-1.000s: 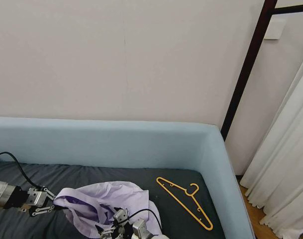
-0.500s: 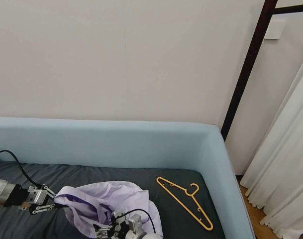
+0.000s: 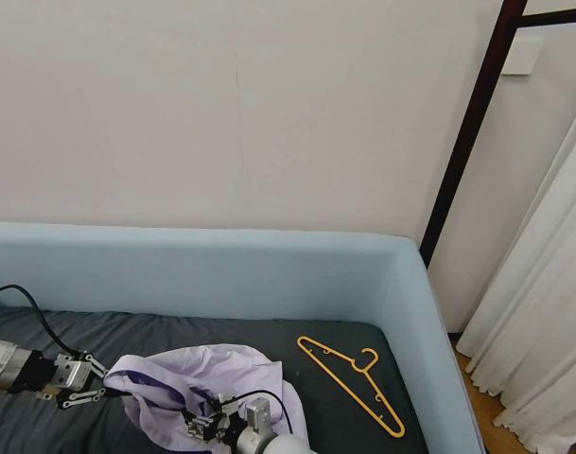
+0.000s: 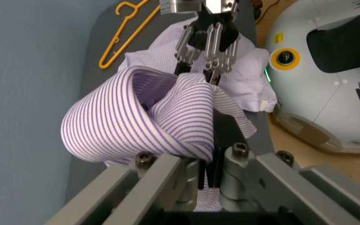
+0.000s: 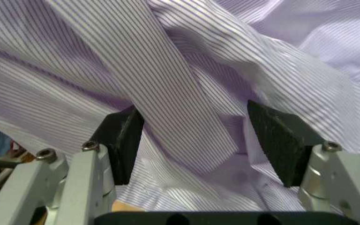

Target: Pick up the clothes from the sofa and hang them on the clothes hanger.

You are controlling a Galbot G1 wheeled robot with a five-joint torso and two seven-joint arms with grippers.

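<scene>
On blue sofa (image 3: 269,279) by white wall (image 3: 221,113), L hand (image 3: 94,383) gripping shirt (image 3: 212,374), R hand (image 3: 200,426) open

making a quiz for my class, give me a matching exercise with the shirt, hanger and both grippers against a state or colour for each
Column one:
1. shirt
2. hanger
3. left gripper
4. right gripper

Column two:
a. open, astride a fold of cloth
b. orange, lying flat on the sofa
c. purple stripes, bunched up
d. shut on the shirt's edge

Pairs: 1-c, 2-b, 3-d, 4-a
</scene>
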